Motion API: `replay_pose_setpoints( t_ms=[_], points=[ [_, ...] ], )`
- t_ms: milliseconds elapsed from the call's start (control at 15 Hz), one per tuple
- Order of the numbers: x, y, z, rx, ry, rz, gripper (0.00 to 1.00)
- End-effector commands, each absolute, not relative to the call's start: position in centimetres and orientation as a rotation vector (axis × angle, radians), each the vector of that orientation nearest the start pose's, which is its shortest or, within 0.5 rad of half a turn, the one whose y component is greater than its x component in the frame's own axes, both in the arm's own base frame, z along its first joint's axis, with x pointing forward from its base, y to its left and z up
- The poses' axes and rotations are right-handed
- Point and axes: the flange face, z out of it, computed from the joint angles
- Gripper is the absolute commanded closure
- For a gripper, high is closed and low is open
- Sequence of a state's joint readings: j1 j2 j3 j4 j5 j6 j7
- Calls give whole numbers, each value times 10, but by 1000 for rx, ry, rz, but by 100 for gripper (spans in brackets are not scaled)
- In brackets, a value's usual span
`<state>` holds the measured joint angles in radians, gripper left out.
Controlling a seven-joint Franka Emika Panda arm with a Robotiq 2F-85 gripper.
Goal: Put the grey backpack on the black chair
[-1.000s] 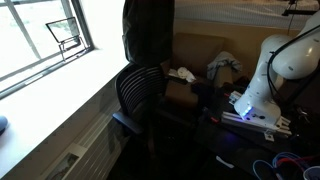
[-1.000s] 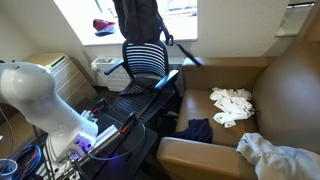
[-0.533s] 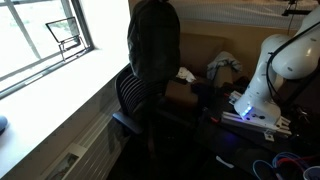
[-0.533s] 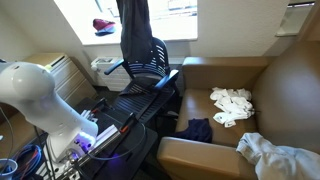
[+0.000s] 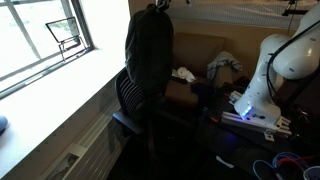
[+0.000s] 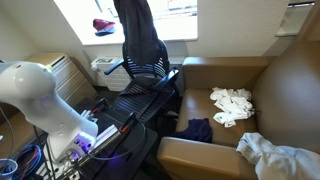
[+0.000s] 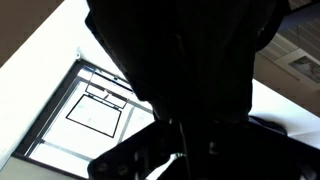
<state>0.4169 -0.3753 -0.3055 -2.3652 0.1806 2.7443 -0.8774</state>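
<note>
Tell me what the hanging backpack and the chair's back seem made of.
The backpack looks like soft, matte dark fabric; it hangs limp and sags. The chair back seems ribbed plastic or mesh, matte black, horizontal lines showing; which is unclear.

I can read no text, label, brand, number or sign in any of my views. The backpack (image 5: 150, 50) and the black chair (image 6: 128, 103) are too dark and too small here to show any legible marking.
</note>
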Motion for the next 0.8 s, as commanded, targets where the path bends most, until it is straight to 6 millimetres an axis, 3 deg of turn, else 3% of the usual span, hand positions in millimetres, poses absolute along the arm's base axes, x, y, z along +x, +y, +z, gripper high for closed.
replay_pose_setpoints(
  t_ms=[0,200,533,600,667,733],
  points=[
    [498,42,533,-2629,-1261,-1148,98],
    [508,56,516,-2592,-1357,-1049,98],
    [523,77,490,-2590,-1437,-734,98],
    [525,79,489,-2600,-1449,-690,98],
    [513,79,480,-2598,-1421,-733,98],
    [515,81,476,-2599,-1424,-713,94]
  ],
)
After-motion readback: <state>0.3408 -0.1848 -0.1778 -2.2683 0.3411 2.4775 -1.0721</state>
